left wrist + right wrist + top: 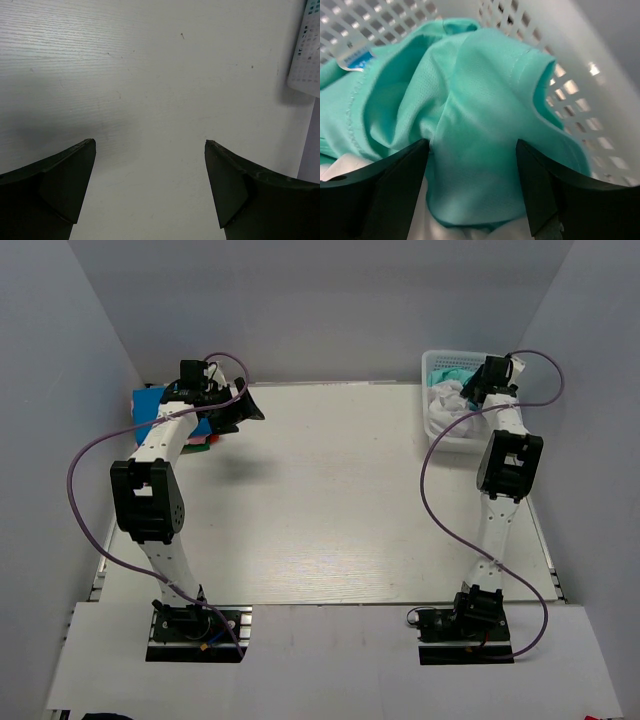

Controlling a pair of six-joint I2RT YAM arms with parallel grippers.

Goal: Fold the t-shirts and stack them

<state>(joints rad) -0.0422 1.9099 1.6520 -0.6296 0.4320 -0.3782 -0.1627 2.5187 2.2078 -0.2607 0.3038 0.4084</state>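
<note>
Right pincer [472, 145] astride a teal fold

Black fingers [395, 175] flank a raised fold of the teal-green t-shirt [485, 95]. The jaws stand wide and touch the cloth; whether they pinch it I cannot tell. That shirt lies in the white lattice basket [565, 75] at the worktop's [330, 500] 1 o'clock, on top of a white t-shirt [447, 398]. Left pincer [150, 145] hangs spread open above the worktop at 10 o'clock, beside a bright blue t-shirt [148, 402].

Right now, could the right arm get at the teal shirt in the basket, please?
Probably yes: the right gripper sits in the basket with its jaws open either side of a fold of the teal shirt, and nothing lies between.
</note>
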